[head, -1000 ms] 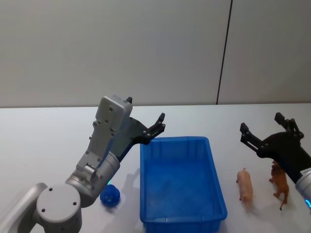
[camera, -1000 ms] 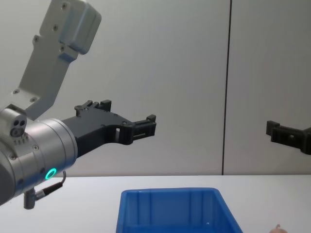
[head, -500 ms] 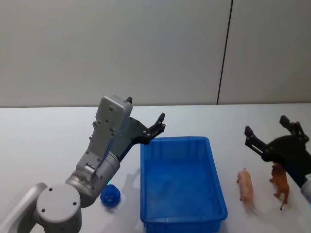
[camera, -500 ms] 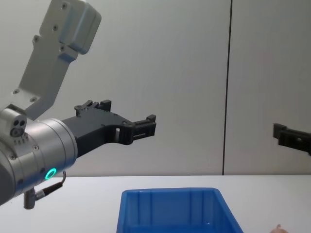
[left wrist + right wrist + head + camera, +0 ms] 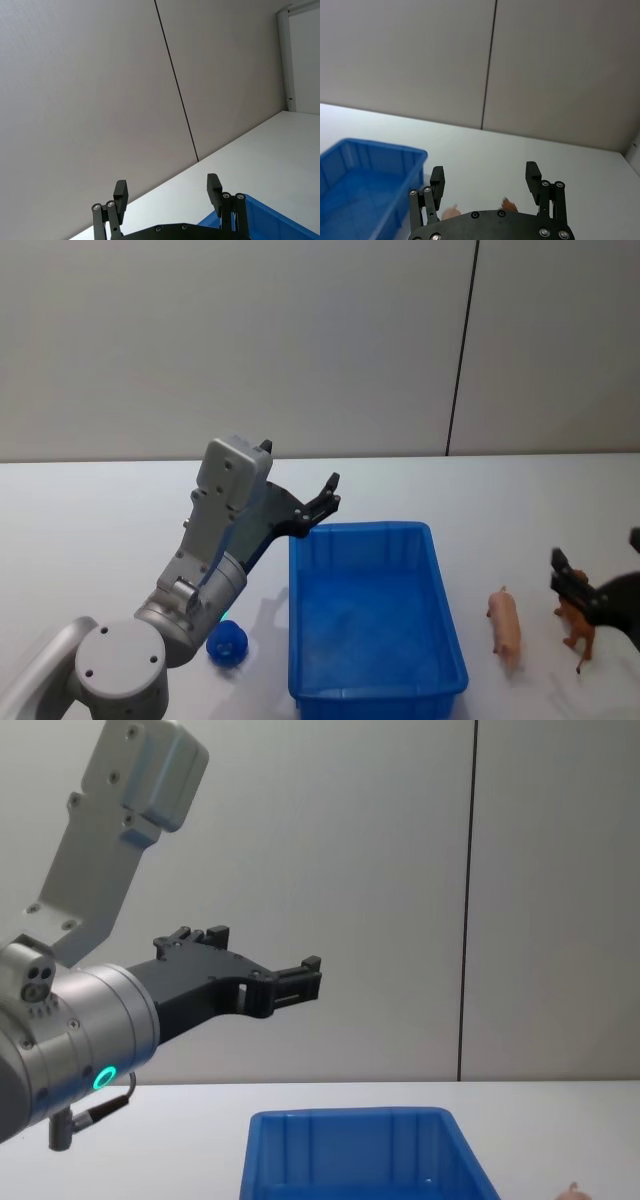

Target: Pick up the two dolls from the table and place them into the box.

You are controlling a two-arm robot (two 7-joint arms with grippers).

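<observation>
The blue box (image 5: 360, 529) sits on the white table (image 5: 100, 520) in front of me, with nothing inside. To its right stand the two dolls: a pink pig-like doll (image 5: 504, 622) and a brown animal doll (image 5: 577, 628). My right gripper (image 5: 596, 548) hovers open at the view's right edge, over the brown doll. In the right wrist view the gripper (image 5: 485, 172) is open, with the tips of the pink doll (image 5: 452, 210) and the brown doll (image 5: 508, 203) showing just past its body. My left gripper (image 5: 322, 500) hangs open and raised by the box's far left corner.
A small blue ball (image 5: 227, 643) lies on the table left of the box, near my left arm's base. A grey wall with a dark vertical seam (image 5: 460, 350) stands behind the table.
My right gripper has drawn back to the right and toward me, down to the head view's edge and out of the chest view. The left arm, box and dolls have not moved.
</observation>
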